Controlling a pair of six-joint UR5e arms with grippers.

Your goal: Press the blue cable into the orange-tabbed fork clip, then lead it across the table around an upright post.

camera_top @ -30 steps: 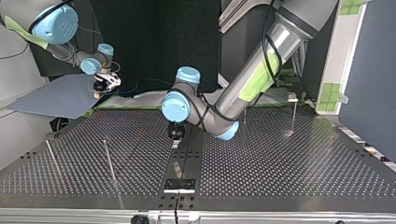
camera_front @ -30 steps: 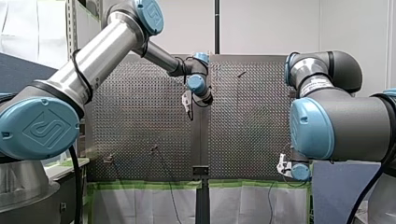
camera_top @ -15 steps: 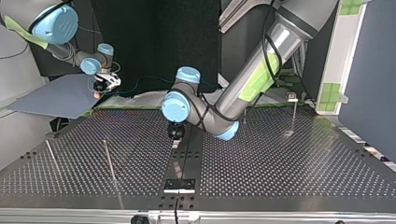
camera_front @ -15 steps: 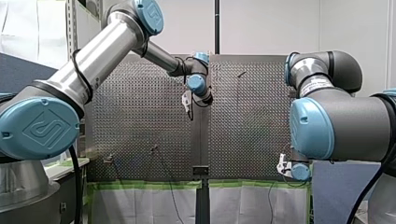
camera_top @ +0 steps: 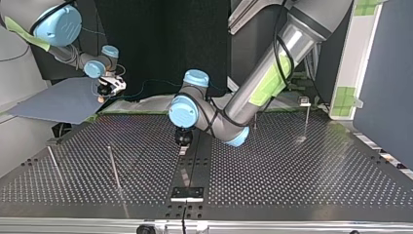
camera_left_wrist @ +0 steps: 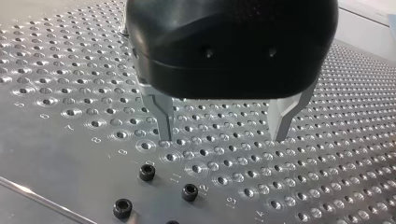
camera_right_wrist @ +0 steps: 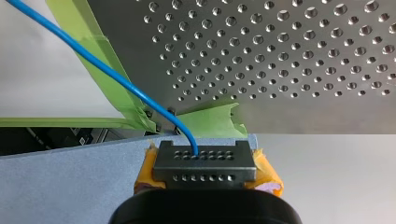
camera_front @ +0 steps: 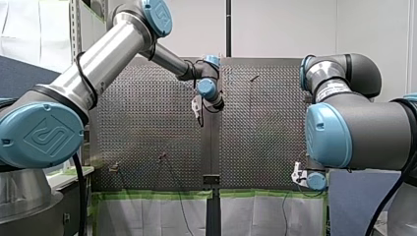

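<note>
Risks a slip or a snag on the taped edge of the table: thin, glossy blue cable pinched at one spot only, between the shut yellow pads of my right gripper, just off that edge. Holds my left gripper wide open and empty, tapered metal fingers over the table's dimpled, perforated middle.

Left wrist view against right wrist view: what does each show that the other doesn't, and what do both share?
Only the left wrist view: my left gripper, black with bare metal fingers, open and empty over the perforated metal table, with small black screw heads near it. Only the right wrist view: my right gripper, yellow-padded, shut on the thin blue cable, plus a strip of green tape at the table's edge. Both: that same perforated table.
</note>
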